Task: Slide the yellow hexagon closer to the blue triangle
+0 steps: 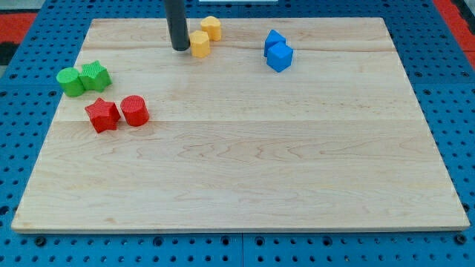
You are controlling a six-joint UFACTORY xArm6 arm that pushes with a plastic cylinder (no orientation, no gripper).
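Yellow hexagon (pixel 200 44), matte, my tip (pixel 180 48) touching

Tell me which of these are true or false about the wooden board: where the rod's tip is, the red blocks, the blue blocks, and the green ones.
1. My tip sits just left of a yellow block. True.
2. The two red blocks lie at the view's right. False: they are at the left.
3. The two blue blocks touch each other. True.
4. The green blocks are by the board's bottom edge. False: they sit at its upper left.
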